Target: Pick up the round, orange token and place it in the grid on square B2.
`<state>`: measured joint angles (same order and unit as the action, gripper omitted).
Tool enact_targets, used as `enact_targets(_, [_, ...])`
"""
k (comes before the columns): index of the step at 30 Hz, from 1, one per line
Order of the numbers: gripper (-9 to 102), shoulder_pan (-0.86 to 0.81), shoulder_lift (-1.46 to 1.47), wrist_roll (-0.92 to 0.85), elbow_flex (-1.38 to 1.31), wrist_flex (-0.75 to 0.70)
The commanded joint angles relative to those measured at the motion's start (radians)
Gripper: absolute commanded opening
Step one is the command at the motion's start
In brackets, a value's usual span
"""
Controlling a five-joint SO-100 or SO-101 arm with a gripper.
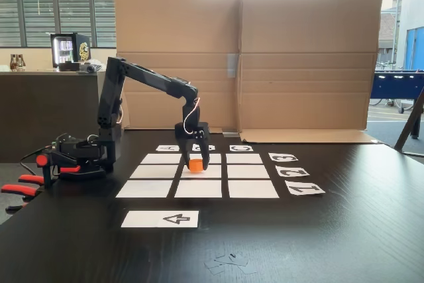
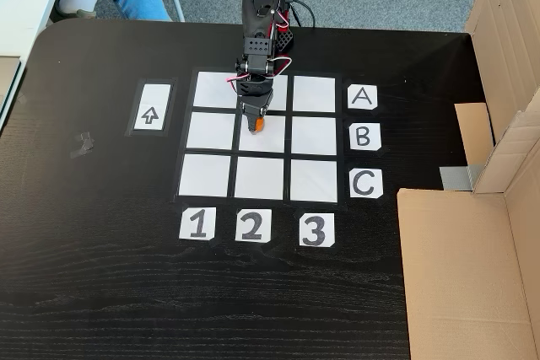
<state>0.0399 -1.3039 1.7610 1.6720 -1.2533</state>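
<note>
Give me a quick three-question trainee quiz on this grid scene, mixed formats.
1. True or false: the tool is closed on the token.
2. Multiple choice: in the fixed view from above, the token is over which part of the grid? a) corner cell by card A and card 3, b) square B2, c) the arrow card.
3. Fill in: in the fixed view from above, the arrow card lies to the ___ of the grid.

Key:
1. True; the token sits between the fingers.
2. b, at that square's upper edge. Whether it touches the paper cannot be told.
3. Left.
</note>
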Motion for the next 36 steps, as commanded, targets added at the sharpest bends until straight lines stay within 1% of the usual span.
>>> enact_targets(1, [-1,0.012,-0.002,0.009,-0.037,0.008])
enact_targets(3, [-1,0.018,0.000,0.009,-0.032,0.008])
enact_targets(5, [11,0.025,-0.002,0.008,-0.025,0.008])
enact_targets(7, [27,0.021,-0.008,0.009,-0.018,0.008])
enact_targets(12, [44,0.017,-0.020,0.012,0.005,0.008])
enact_targets(15, [48,0.006,-0.040,0.011,0.023,0.021])
enact_targets(17, [53,-0.002,-0.078,0.009,0.060,0.043])
enact_targets(19, [56,-0.005,-0.129,0.003,0.114,0.072])
enact_targets(26, [60,-0.048,-0.321,-0.058,0.302,0.176])
enact_targets(29, [63,-0.097,-0.449,-0.095,0.403,0.224])
enact_targets(31, [67,-0.141,-0.554,-0.127,0.462,0.232])
enact_targets(36, [69,-0.296,-0.822,-0.218,0.586,0.262])
